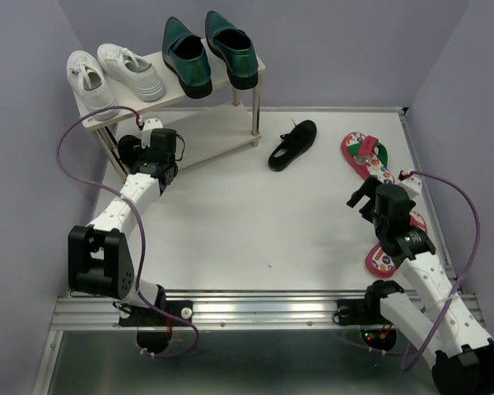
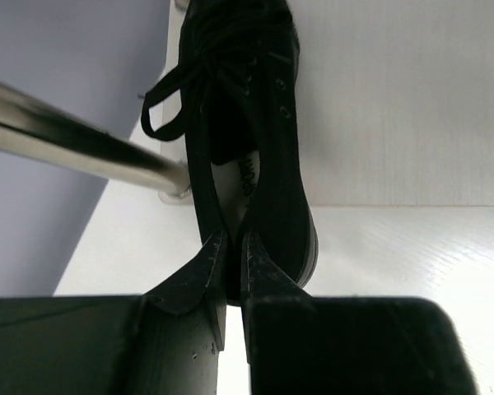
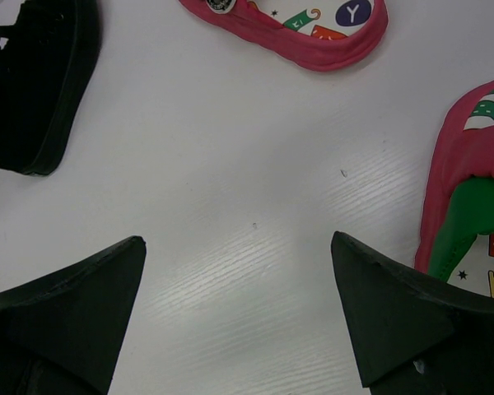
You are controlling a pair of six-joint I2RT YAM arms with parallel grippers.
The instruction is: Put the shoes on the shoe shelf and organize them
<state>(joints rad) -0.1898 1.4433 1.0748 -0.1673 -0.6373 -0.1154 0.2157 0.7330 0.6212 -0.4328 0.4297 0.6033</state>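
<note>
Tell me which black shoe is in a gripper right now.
The black shoe by the shelf's metal leg: the left gripper is pinched on its heel rim. The other black shoe lies free mid-table.

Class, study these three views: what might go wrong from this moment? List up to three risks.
1. The left gripper pinches only the thin rim of the black shoe; it may slip or twist.
2. Its lace loop hangs by the shelf's metal leg and might snag.
3. The open right gripper hangs close to a red flip-flop and might nudge it.
</note>
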